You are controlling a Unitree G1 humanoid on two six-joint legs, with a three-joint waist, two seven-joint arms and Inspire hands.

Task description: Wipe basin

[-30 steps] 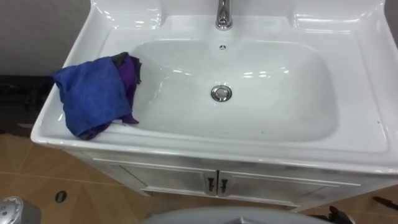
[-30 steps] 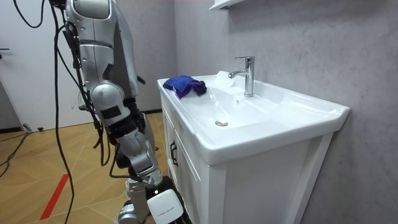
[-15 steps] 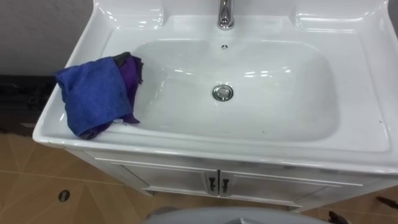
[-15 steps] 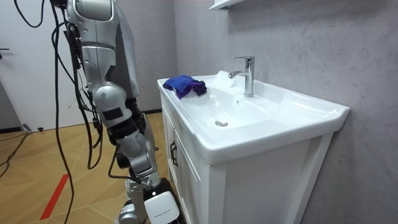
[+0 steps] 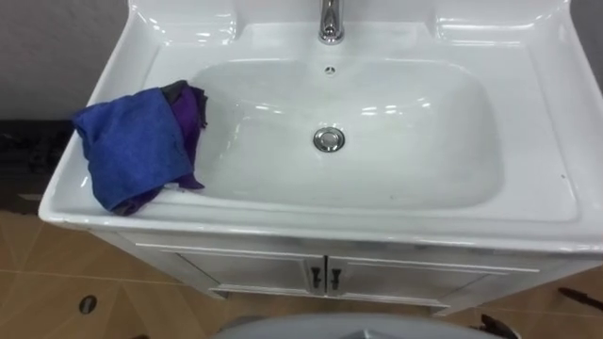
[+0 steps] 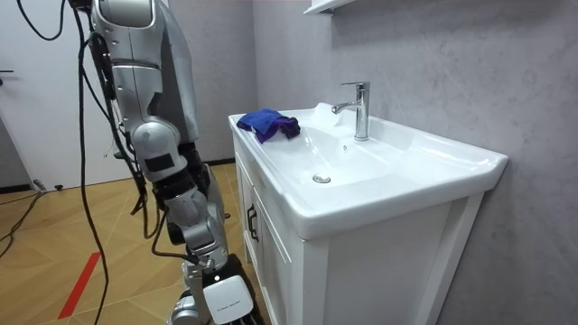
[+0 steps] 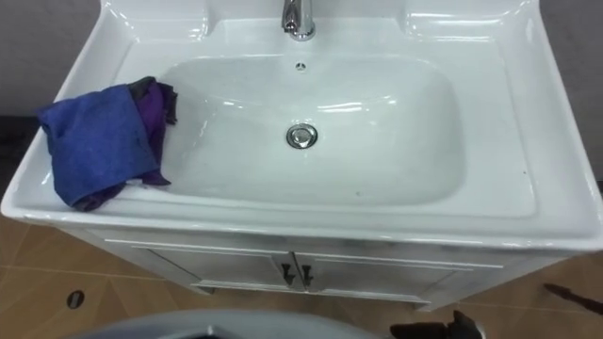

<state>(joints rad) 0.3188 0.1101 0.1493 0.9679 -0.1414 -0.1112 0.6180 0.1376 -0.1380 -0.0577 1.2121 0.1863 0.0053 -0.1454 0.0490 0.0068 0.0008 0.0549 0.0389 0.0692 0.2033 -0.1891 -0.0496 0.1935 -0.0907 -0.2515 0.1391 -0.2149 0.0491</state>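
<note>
Basin (image 5: pixel 396 165): white, bowl bare. Blue cloth (image 5: pixel 132 146) bunched on rim left of drain (image 5: pixel 328 139); tap (image 5: pixel 329 21) behind. Fits before wiping or after. Fingers' state: cannot tell.

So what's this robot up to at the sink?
The robot stands in front of a white basin set on a cabinet, looking down into it. A crumpled blue cloth lies on the basin's left rim, partly hanging over the bowl. Nothing is holding the cloth. The tap is at the back and the drain sits mid-bowl.
</note>
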